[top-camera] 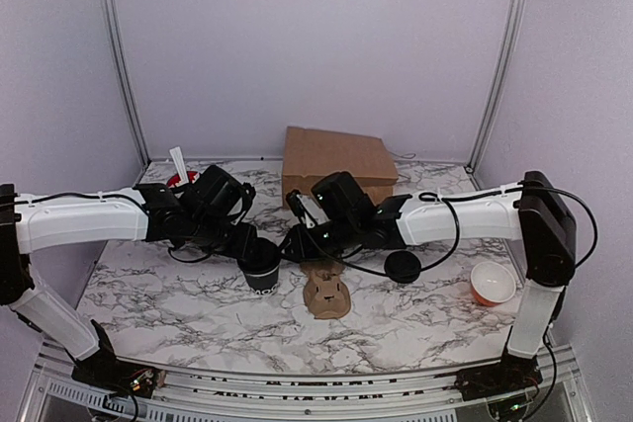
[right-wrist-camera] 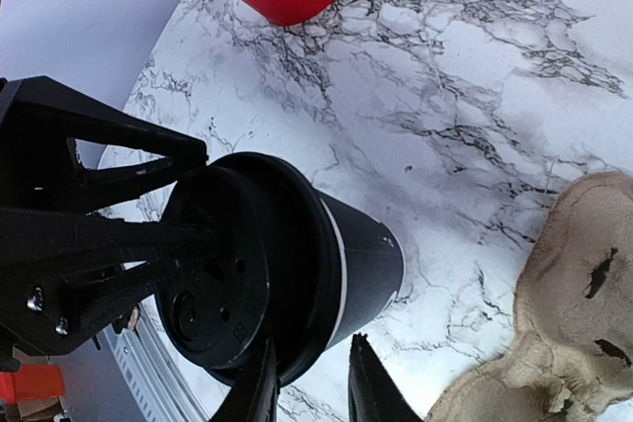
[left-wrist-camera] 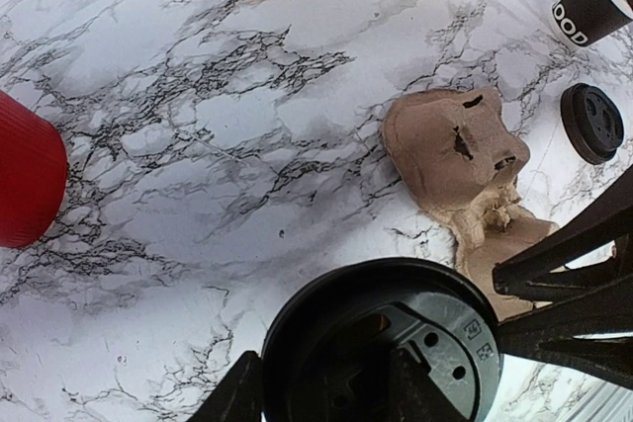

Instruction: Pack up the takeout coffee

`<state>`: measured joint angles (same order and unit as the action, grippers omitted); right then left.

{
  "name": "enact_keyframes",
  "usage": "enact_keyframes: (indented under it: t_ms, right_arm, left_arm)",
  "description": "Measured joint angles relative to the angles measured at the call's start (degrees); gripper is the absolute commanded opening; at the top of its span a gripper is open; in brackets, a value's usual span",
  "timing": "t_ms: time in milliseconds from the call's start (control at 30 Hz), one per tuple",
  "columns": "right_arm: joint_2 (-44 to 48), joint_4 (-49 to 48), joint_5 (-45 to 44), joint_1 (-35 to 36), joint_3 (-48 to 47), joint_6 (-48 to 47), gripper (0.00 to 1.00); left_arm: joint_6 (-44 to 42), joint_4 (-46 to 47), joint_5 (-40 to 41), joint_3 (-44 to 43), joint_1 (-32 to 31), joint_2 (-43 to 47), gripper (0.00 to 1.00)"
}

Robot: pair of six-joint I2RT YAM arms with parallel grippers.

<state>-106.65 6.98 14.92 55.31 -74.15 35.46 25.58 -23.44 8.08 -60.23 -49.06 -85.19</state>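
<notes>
**L gripper [top-camera: 252, 249] touches takeout coffee [top-camera: 263, 274], mid-table**

Tabletop [top-camera: 178, 294] white marble print, black veins; walls [top-camera: 316, 46] pale lilac, metal posts [top-camera: 117, 46] at corners. Cup touched at lid end, just left of pulp carrier [top-camera: 326, 294]. R gripper [right-wrist-camera: 312, 363] narrow, nothing btwn fingers, close by cup. Cardboard box [top-camera: 336, 160] at back; loose lid [top-camera: 404, 266] to right.

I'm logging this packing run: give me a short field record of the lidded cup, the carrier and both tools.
coffee: small black paper cup with black plastic lid, touched by left tool
carrier: brown moulded pulp cup tray, empty, beside the cup
right tool: open, close beside the cup
loose lid: round black plastic lid on marble table, right of tray
</notes>
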Motion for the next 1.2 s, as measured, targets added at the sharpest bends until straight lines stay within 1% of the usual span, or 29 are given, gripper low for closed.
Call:
enact_keyframes:
  t_ms: [300, 833, 1200]
  right_arm:
    - [-0.3, -0.5, 0.7, 0.0, 0.1, 0.1, 0.24]
    - [-0.7, 0.9, 1.6, 0.0, 0.2, -3.2, 0.24]
    - [-1.9, 1.9, 1.7, 0.2, 0.0, -5.3, 0.2]
  left_arm:
    - [0.4, 0.6, 0.5, 0.4, -0.2, 0.0, 0.43]
    - [2.5, 6.1, 1.3, 4.3, -0.5, 1.6, 0.42]
    - [2.8, 8.4, 1.5, 6.0, -0.6, 2.2, 0.42]
